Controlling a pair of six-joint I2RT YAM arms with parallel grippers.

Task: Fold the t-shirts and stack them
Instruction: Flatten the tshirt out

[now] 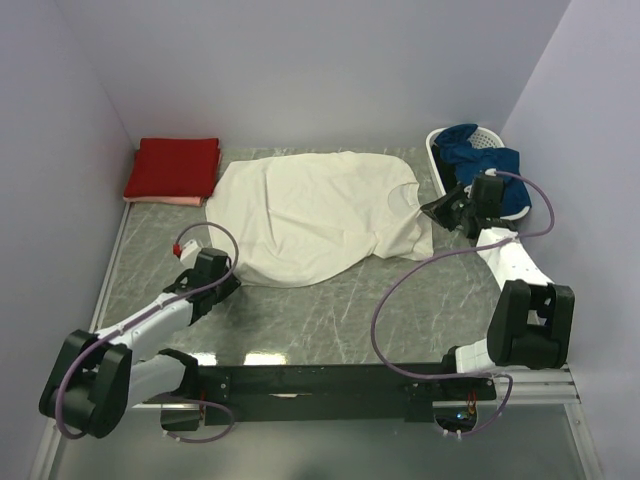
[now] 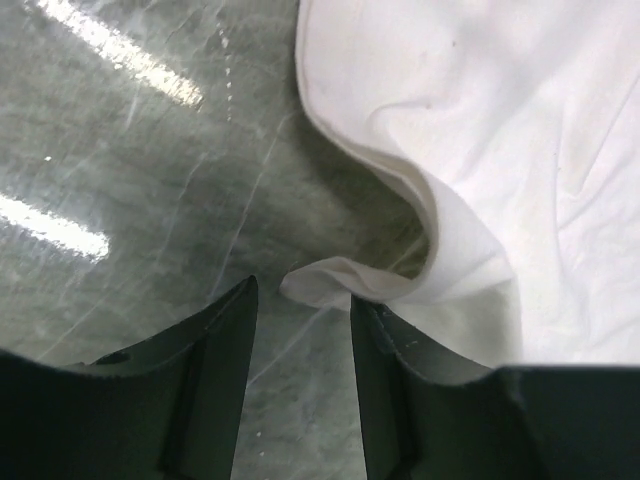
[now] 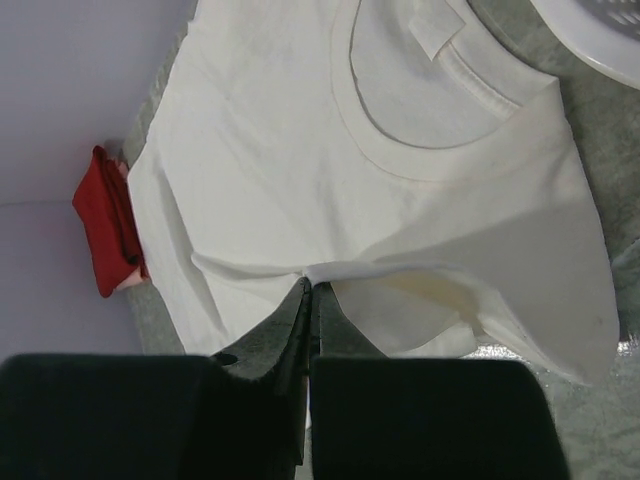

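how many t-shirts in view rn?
3: cream t-shirt spread mid-table; red t-shirt folded far left; pink t-shirt under it, edge only. Blue cloth in the basket may be more.

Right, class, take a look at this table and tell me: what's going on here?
Two arms are handling the cream shirt spread on the table. The right gripper is shut on a fold at its collar end. The left gripper is open around a hem corner, not yet pinching it. A folded red shirt lies on a pink shirt in the far left corner.
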